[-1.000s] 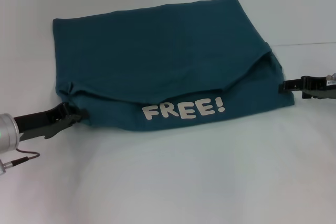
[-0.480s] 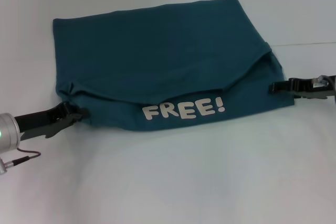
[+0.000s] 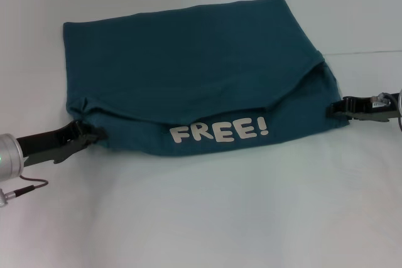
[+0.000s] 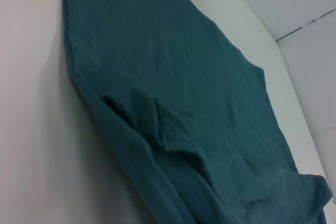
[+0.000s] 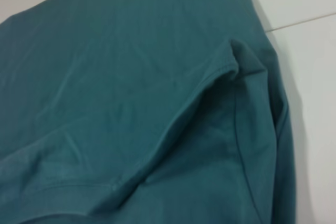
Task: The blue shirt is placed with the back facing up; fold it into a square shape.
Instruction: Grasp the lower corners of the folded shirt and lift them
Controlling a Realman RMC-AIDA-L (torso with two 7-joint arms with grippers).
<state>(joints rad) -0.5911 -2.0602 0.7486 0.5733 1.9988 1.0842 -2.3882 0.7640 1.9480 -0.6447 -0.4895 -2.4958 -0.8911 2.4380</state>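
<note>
The blue shirt (image 3: 188, 67) lies flat on the white table as a wide, partly folded shape. A near strip is turned over and shows the white word "FREE!" (image 3: 220, 132), and a flap from the far side overlaps it. My left gripper (image 3: 93, 135) is shut on the shirt's near-left corner, holding it slightly above the table. At the right edge, my right gripper (image 3: 333, 108) has its tip lying over the fabric. The left wrist view shows the bunched corner fold of the shirt (image 4: 163, 129). The right wrist view shows the flap's hem on the shirt (image 5: 210, 82).
The white table (image 3: 207, 211) stretches out in front of the shirt and on both sides. A thin seam line in the table (image 3: 370, 52) runs off to the right behind the shirt. A cable (image 3: 28, 186) hangs under my left wrist.
The right gripper reached in over the shirt's right edge, then went a little lower and began to close. The left gripper and the shirt have stayed put.
</note>
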